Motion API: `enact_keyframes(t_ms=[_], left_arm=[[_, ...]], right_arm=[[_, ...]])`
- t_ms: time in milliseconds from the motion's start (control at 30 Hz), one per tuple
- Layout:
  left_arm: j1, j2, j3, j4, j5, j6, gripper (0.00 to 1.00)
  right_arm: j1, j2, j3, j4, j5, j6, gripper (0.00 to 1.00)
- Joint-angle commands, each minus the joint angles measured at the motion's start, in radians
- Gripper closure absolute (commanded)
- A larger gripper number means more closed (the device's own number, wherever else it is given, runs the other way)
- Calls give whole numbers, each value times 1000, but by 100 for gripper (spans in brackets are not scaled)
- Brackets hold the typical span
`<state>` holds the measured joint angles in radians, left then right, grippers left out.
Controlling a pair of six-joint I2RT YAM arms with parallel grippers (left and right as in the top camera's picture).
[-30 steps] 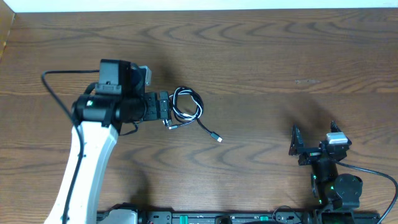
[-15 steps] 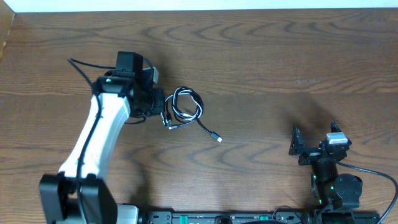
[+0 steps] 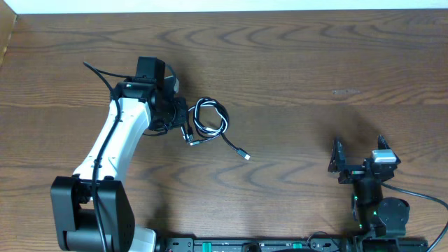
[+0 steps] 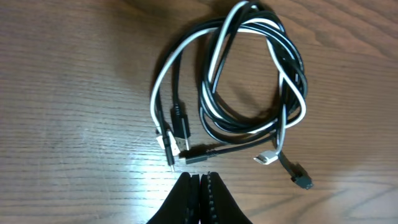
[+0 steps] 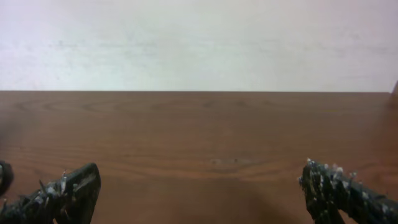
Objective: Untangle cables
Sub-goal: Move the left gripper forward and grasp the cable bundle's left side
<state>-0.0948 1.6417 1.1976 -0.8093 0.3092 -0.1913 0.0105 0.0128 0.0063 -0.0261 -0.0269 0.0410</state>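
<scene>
The cables [image 3: 211,119] lay left of the table's [image 3: 315,63] middle as one small knotted coil, flat on the wood. The black cable [image 4: 293,65] and the white cable [image 4: 160,84] wound through each other around the same loop. In the left wrist view the loop sat at the far side. Most of the plugs [image 4: 179,134] were gathered at the near side, pointing back toward the left gripper [image 4: 200,182]. That gripper's fingers were pressed together with no cord visible between them. Their tips appeared just short of the nearest plug, but were well above it and not touching it. From above, the coil lay straight ahead of this gripper, toward the table's centre. One loose black tail [image 3: 234,147] ran on from the coil, slanting toward the near edge and the right arm's side, and ended in a small plug. The left arm was much the nearer, and I judged that any coming pull or pinch would start at that cluster of plugs and draw along the line from the coil back to the fingers. The right gripper [image 5: 198,179] waited well apart at the near right of the table, fingers spread wide with only bare wood between them. No container was in view.
</scene>
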Motion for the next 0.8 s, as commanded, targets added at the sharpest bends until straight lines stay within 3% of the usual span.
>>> enact_keyframes(t_ms=[0,433,667,767], left_arm=[[-2,4,-12,3,-59,-13,92],[-2,4,-18,18,-67,-13,88],[-2,4,-18,48,-66,-14,83],[-2,4,-18,76,-66,-13,75]], right_arm=[[-3,-3,-1,-21,24,-1,1],[-3,8,17,-19,-89,22,1],[-3,128,169,-19,-89,13,1],[-3,227,262,-19,-114,13,1]])
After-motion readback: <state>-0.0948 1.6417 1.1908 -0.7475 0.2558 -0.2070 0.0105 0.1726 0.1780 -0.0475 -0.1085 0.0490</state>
